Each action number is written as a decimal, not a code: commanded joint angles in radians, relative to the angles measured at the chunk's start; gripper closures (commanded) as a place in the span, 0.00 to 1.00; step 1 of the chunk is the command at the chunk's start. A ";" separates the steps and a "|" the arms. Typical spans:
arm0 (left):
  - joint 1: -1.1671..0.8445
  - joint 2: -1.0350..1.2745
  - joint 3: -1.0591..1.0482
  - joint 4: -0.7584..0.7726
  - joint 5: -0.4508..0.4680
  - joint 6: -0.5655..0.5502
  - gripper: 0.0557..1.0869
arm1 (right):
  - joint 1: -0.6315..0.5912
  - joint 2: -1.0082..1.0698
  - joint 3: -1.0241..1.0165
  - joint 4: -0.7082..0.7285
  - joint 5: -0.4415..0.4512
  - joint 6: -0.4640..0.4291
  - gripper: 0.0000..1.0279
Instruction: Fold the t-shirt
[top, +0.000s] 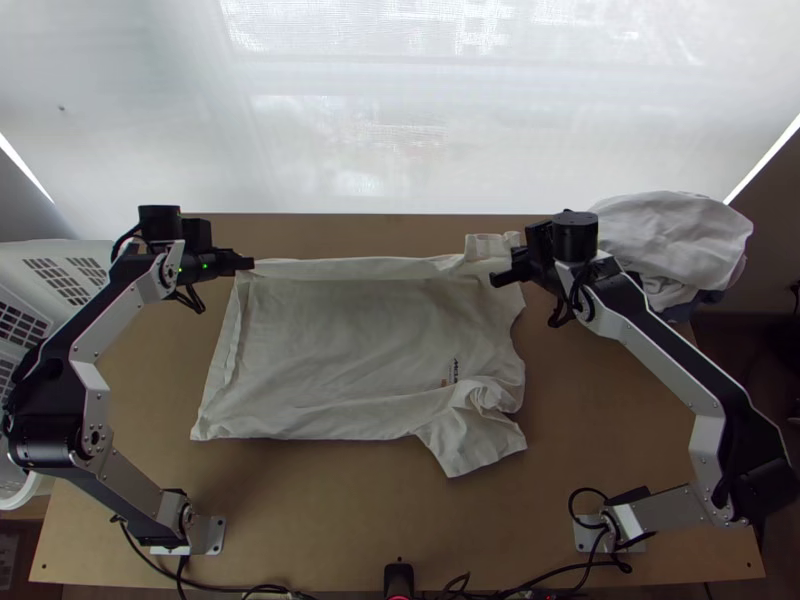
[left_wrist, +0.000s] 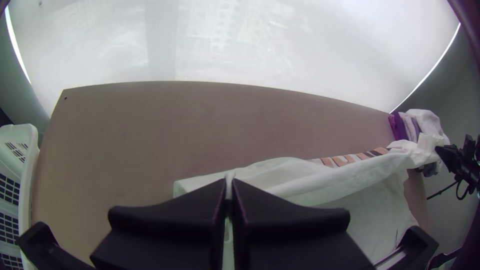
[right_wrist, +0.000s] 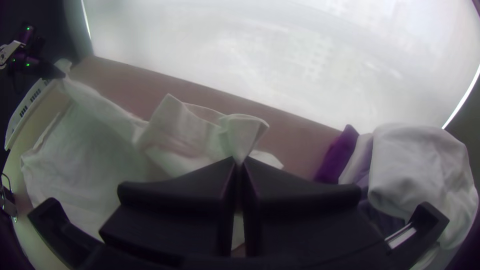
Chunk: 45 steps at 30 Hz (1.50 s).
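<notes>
From the top view, the white T-shirt (top: 340, 325) is lying sideways across the wooden table (top: 300, 510), mostly spread, its hem towards the left arm and its neck towards the right. The near sleeve (top: 475, 440) is resting rumpled on the table. The left gripper (top: 250, 263) is holding the far hem corner, while the right gripper (top: 497, 279) is gripping the cloth near the far sleeve. Pinching both ends is drawing the far side into a fairly straight band, probably so it can be turned inward as one lengthwise fold. A pile of clothes (top: 670, 240) is sitting beyond the right gripper, and a white laundry basket (top: 60, 290) is standing beside the left arm.

In the left wrist view, that gripper's fingers are closing tightly on a thin pinch of hem, leaving almost no gap. A taut ridge is running towards the other gripper, and orange lettering (left_wrist: 345, 160) is showing along the far side.

In the right wrist view, the fingers are pressing together on a gathered peak of fabric, with loose cloth bunching beside them. That slack is likely needing smoothing as the fold goes down, or the shoulder end may crease.
</notes>
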<state>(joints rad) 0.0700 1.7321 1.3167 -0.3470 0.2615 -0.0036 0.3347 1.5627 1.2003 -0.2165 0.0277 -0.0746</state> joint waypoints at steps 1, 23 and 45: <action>0.005 -0.062 -0.085 0.008 0.001 0.007 0.97 | 0.032 -0.118 -0.156 0.002 -0.008 0.004 0.98; 0.005 -0.195 -0.280 0.034 0.002 0.001 0.97 | 0.092 -0.288 -0.416 -0.017 -0.017 0.015 0.98; 0.056 -0.233 -0.366 0.057 0.002 0.028 0.97 | 0.125 -0.342 -0.495 -0.053 -0.045 0.041 0.98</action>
<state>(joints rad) 0.1139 1.5059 0.9733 -0.2966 0.2615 0.0151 0.4530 1.2285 0.7208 -0.2569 -0.0082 -0.0433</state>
